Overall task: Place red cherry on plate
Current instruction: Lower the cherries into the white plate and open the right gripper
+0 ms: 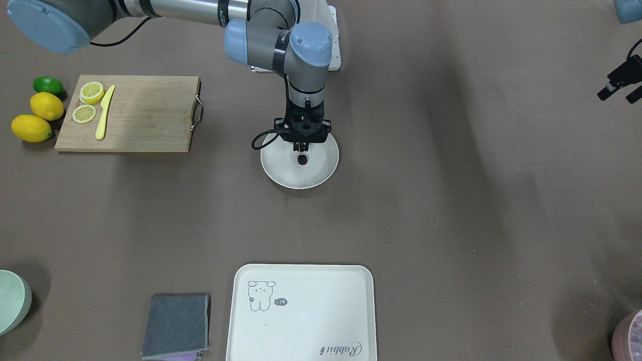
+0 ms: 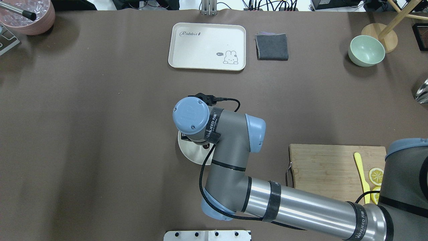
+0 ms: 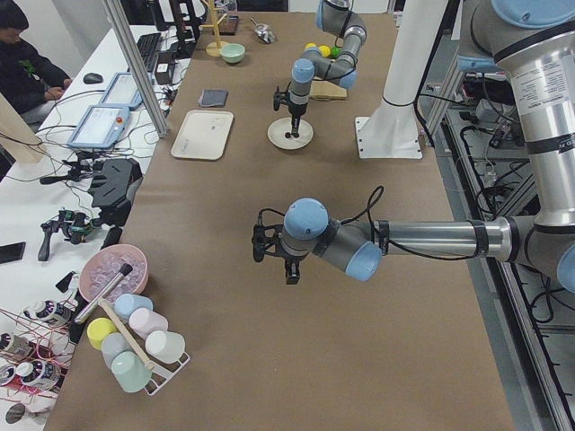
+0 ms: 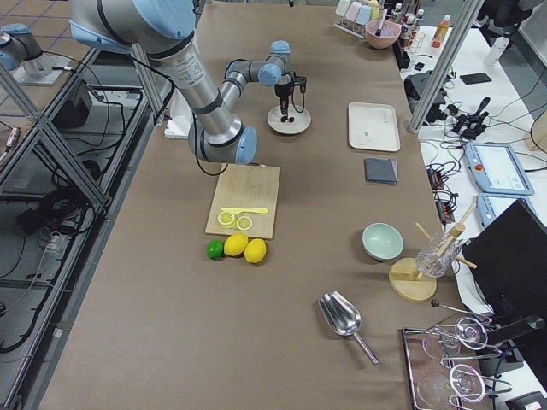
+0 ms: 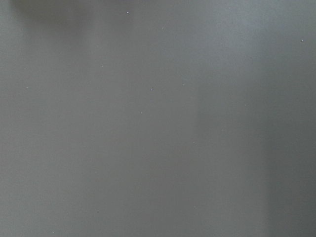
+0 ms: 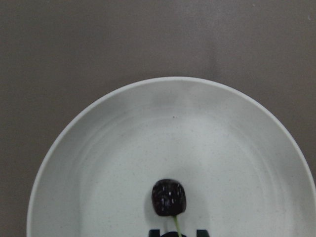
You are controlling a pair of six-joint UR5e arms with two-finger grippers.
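The red cherry (image 6: 169, 197) is a small, dark maroon fruit with a thin stem. It sits low over the middle of the round cream-white plate (image 6: 74, 148); I cannot tell whether it touches the dish. My right gripper (image 1: 301, 147) points straight down over the plate (image 1: 281, 170) and is opening, with the cherry (image 1: 302, 159) just below its tips. In the overhead view the right arm hides most of the plate (image 2: 189, 152). My left gripper (image 1: 618, 95) hangs open and empty over bare table far to the side.
A wooden cutting board (image 1: 145, 115) with lemon slices and a yellow knife (image 1: 104, 118) lies beside the plate, with two lemons (image 1: 46, 106) and a lime beyond it. A cream rectangular tray (image 1: 301, 313), a grey cloth (image 1: 176, 326) and a pale green bowl (image 1: 10, 301) stand along the far edge.
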